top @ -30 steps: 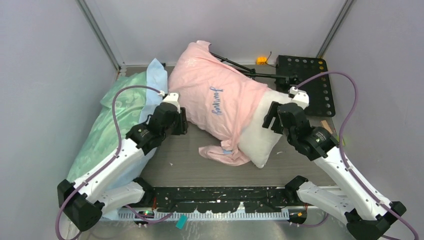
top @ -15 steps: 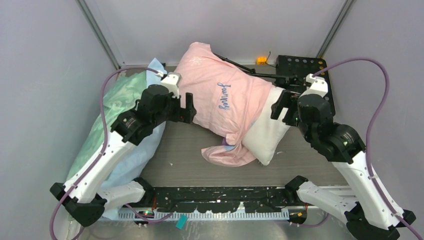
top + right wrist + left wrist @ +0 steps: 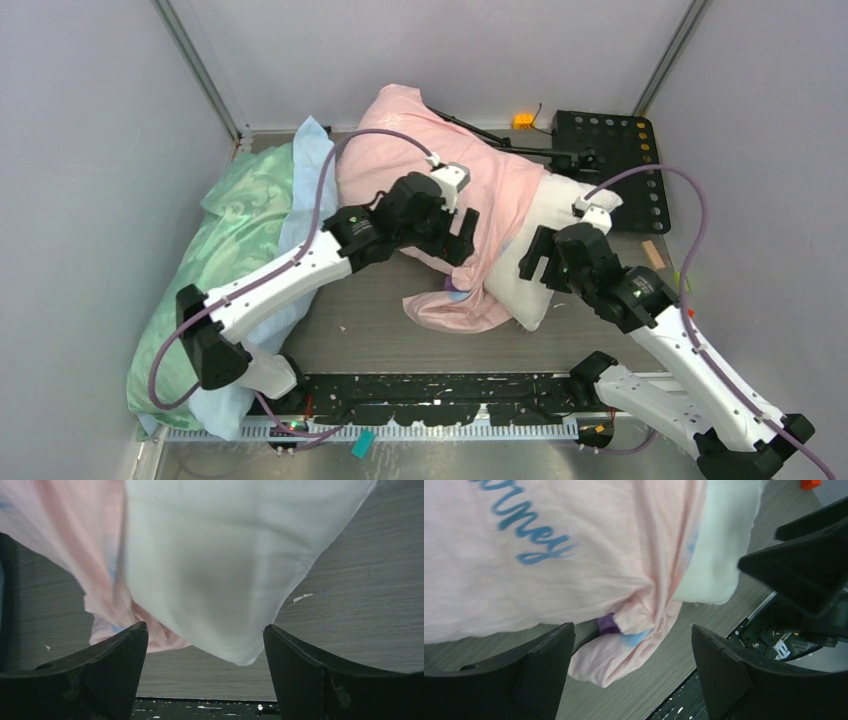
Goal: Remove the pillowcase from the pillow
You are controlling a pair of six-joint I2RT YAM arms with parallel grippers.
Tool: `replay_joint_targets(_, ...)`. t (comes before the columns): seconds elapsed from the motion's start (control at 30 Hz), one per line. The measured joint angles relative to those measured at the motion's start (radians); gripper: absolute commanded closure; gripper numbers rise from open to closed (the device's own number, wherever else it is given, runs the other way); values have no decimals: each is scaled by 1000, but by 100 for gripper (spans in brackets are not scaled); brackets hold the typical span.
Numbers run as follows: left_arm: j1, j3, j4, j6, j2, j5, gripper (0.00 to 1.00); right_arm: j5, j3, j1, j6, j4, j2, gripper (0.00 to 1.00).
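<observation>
The pale pink pillowcase [image 3: 400, 150] with blue "Journey" lettering covers the far part of the white pillow [image 3: 548, 215], whose near right end sticks out bare. The case's open end is bunched on the table [image 3: 455, 308]. My left gripper [image 3: 466, 236] is open and empty, hovering over the case near the bunched end. In the left wrist view the case [image 3: 549, 580] and the pillow [image 3: 719, 545] lie below the left gripper [image 3: 632, 630]. My right gripper [image 3: 540, 262] is open over the pillow's bare near corner. That corner [image 3: 210, 565] lies below the open jaws of the right gripper [image 3: 205, 626], beside the case [image 3: 75, 530].
A mint green patterned pillow [image 3: 230, 230] and light blue bedding [image 3: 305, 170] lie at the left. A black perforated plate [image 3: 610, 150], a black rod [image 3: 500, 140] and a small orange part [image 3: 522, 121] are at the back right. A small purple bit [image 3: 608, 624] shows under the bunched case.
My left arm has swung right from the case's left edge to above its middle. My right gripper has come nearer and lower, over the pillow's bare corner. The left gripper has opened wide; the right stayed open.
</observation>
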Motion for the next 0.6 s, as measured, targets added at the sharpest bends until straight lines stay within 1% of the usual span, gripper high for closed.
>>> replay_joint_targets(0.17,-47,50,69,2,147,35,12,-9,-197,0,73,75,-47,10)
replay_joint_targets(0.23,-57,64,83,1,199,49,13,-8,-251,0,95,119,-57,12)
replay_joint_targets(0.3,-65,84,100,1,256,67,17,-9,-289,0,106,164,-55,26)
replay_joint_targets(0.33,-67,93,105,1,280,72,22,-10,-305,0,113,190,-53,33)
replay_joint_targets(0.4,-71,107,115,-2,322,78,36,-11,-321,0,117,222,-53,50)
replay_joint_targets(0.43,-72,110,121,-5,336,77,44,-12,-326,0,120,235,-53,61)
replay_joint_targets(0.47,-72,112,129,-4,353,74,56,-11,-330,0,125,252,-54,73)
replay_joint_targets(0.5,-72,112,133,-8,365,68,69,-10,-332,0,124,261,-54,81)
replay_joint_targets(0.53,-72,112,135,-12,374,56,80,-10,-333,0,126,272,-54,88)
replay_joint_targets(0.57,-72,112,135,-12,380,37,89,-8,-334,0,128,281,-55,93)
replay_joint_targets(0.6,-70,112,135,-11,383,16,95,-5,-334,0,128,287,-55,96)
